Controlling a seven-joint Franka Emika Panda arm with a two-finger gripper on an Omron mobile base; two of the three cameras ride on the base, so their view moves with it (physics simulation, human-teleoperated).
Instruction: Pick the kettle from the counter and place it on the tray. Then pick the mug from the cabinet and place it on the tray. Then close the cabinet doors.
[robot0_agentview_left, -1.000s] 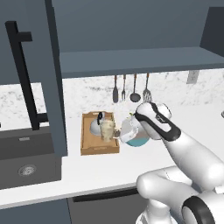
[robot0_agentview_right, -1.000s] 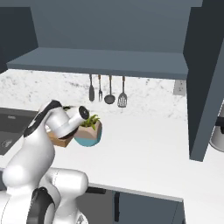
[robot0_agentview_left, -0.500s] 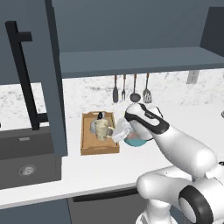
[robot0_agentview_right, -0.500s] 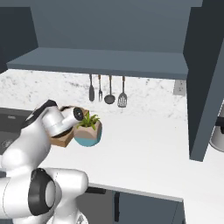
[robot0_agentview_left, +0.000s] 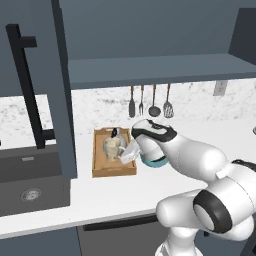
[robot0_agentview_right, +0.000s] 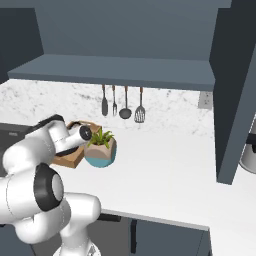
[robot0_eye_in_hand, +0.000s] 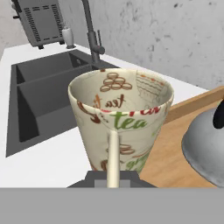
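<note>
The beige mug (robot0_eye_in_hand: 120, 118) with tea print hangs from my gripper (robot0_eye_in_hand: 113, 176), which is shut on its side handle. In the left base view the mug (robot0_agentview_left: 113, 146) is over the wooden tray (robot0_agentview_left: 100, 167), with the gripper (robot0_agentview_left: 127, 154) at its right side. Whether the mug's base touches the tray (robot0_eye_in_hand: 171, 162) I cannot tell. The silver kettle (robot0_eye_in_hand: 205, 144) with its black handle stands on the tray beside the mug, toward the wall (robot0_agentview_left: 115, 134). The cabinet stands open: the left door (robot0_agentview_left: 37, 100), the right door (robot0_agentview_right: 235, 100), the bare shelf (robot0_agentview_left: 160, 67).
A pink-and-teal plant pot (robot0_agentview_right: 101, 150) sits on the counter (robot0_agentview_right: 165, 165) just right of the tray (robot0_agentview_right: 67, 160), under my forearm. The dark sink (robot0_eye_in_hand: 43, 92) with faucet (robot0_eye_in_hand: 91, 33) lies left, a toaster (robot0_eye_in_hand: 41, 19) beyond it. Utensils (robot0_agentview_left: 150, 102) hang on the wall.
My hand has carried the mug leftward over the tray, closer to the kettle. The grip has stayed shut.
</note>
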